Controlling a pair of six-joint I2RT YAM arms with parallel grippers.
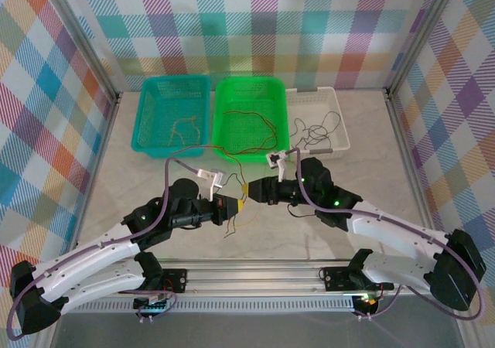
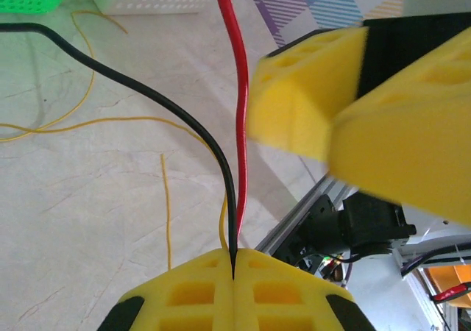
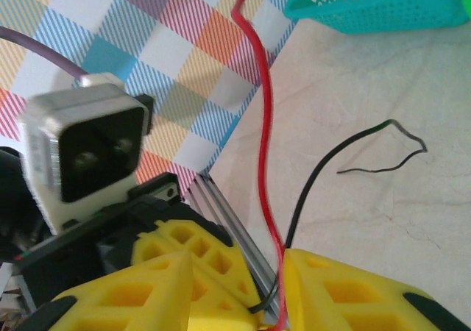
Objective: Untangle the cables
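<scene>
My left gripper [image 1: 235, 205] is shut on a bundle of thin cables. In the left wrist view the black cable [image 2: 147, 88], red cable [image 2: 239, 88] and a yellow one [image 2: 165, 206] run into the closed tips [image 2: 234, 261]. My right gripper [image 1: 252, 191] meets it tip to tip above the table's middle. In the right wrist view it stands open [image 3: 237, 272]. The red cable [image 3: 265, 125] and black cable [image 3: 324, 162] pass through the gap, along its right finger [image 3: 346, 294]. Loose cable ends [image 1: 232, 226] trail on the table below.
Three baskets stand at the back: teal [image 1: 151, 116] holding a tan cable, green [image 1: 251, 83] holding an orange-red one, white [image 1: 313, 91] holding a dark one. A metal rail [image 1: 255, 274] runs along the near edge. Checked walls enclose the table.
</scene>
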